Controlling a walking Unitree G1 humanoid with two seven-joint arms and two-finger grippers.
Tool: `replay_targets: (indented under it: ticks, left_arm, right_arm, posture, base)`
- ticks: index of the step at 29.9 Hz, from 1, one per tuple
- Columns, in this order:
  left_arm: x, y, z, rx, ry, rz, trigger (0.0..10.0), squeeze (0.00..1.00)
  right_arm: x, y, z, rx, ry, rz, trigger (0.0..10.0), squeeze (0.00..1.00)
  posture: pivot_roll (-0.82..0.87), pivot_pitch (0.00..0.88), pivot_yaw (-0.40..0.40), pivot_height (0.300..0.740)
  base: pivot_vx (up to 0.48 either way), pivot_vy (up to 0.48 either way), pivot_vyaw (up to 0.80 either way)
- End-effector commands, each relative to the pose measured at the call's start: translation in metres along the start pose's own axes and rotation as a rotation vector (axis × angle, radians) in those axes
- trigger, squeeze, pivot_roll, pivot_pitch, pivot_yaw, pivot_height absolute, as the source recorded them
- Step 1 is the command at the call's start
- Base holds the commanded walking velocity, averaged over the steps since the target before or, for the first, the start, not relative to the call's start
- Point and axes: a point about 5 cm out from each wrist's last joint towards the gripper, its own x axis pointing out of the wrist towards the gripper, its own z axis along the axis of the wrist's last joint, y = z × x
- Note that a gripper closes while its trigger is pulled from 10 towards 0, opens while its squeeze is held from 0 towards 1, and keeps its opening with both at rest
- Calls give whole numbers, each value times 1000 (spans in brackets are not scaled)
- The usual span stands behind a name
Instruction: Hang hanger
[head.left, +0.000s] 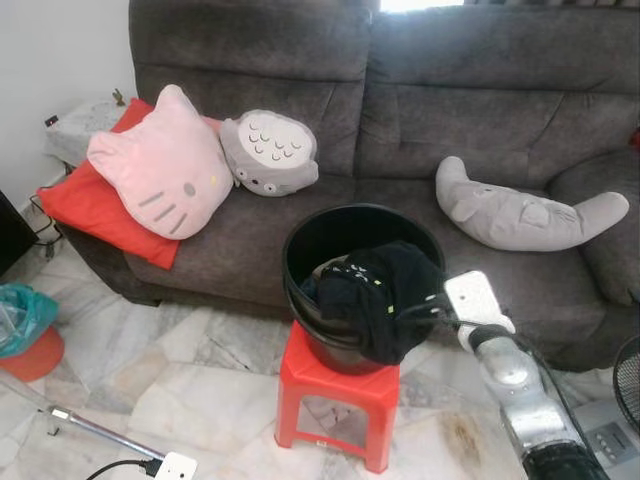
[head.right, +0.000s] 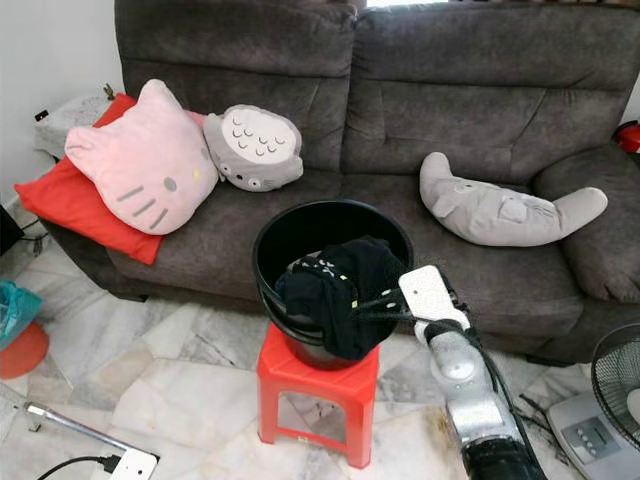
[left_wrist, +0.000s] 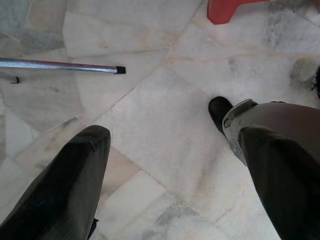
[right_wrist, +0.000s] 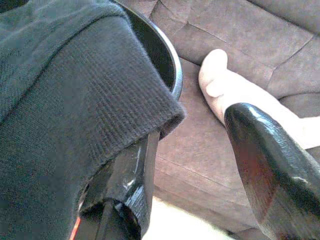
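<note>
A black bucket (head.left: 300, 232) stands on a red plastic stool (head.left: 335, 378) in front of a grey sofa (head.left: 450, 110). A black garment (head.left: 375, 290) lies in the bucket and drapes over its front rim. My right gripper (head.left: 408, 310) reaches to the draped cloth at the rim; in the right wrist view it (right_wrist: 195, 165) is open, one finger (right_wrist: 132, 175) tucked under the cloth's edge, the other (right_wrist: 270, 170) free beside it. My left gripper (left_wrist: 165, 165) hangs open over the marble floor. I cannot make out a hanger.
A pink cat cushion (head.left: 165, 165), a red cushion (head.left: 85, 205), a grey round plush (head.left: 268, 152) and a grey long plush (head.left: 520, 215) lie on the sofa. A metal pole (head.left: 95, 430) lies on the floor left; a fan (head.right: 615, 385) stands right.
</note>
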Motion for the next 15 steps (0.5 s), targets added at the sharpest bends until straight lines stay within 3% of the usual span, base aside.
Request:
replay_targets:
  ticks: [1,10,15]
  left_arm:
    - [0,3,0,14,-9,7,10000,0]
    - [0,2,4,25,-25,10,10000,0]
    - [1,1,6,30,-33,8,10000,0]
  right_arm:
    - [2,1,2,21,-15,20,10000,0]
    - [2,6,-1,36,-31,122,10000,0]
    - [0,8,2,-13,-76,171,10000,0]
  posture:
    - [-137,0,36,740]
    - [-135,0,37,740]
    - [-135,0,37,740]
  base:
    - [0,0,0]
    - [0,0,0]
    - [0,0,0]
